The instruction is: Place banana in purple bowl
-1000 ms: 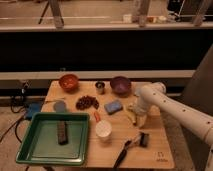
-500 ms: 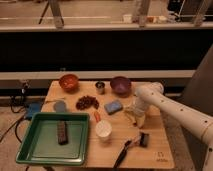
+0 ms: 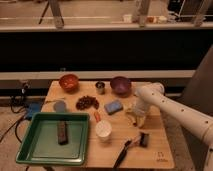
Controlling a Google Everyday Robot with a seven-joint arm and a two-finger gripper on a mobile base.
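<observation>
Gripper low over the banana, on the right side of the table.

The gripper point(image 3: 138, 114) is hanging at the end of the white arm point(image 3: 172, 107), right down at the banana point(image 3: 133, 119). The banana is lying on the wooden table point(image 3: 155, 150), just right of the blue sponge point(image 3: 113, 106) and nearer than the purple bowl point(image 3: 121, 85). I cannot tell how wide its jaws are standing, or whether it is gripping the fruit. The purple bowl is sitting at the far edge beside a small metal cup point(image 3: 100, 87), with an orange bowl point(image 3: 69, 82) further left. A green tray point(image 3: 37, 142) is occupying the near left corner, and a white cup point(image 3: 103, 130) is standing just right of it.
</observation>
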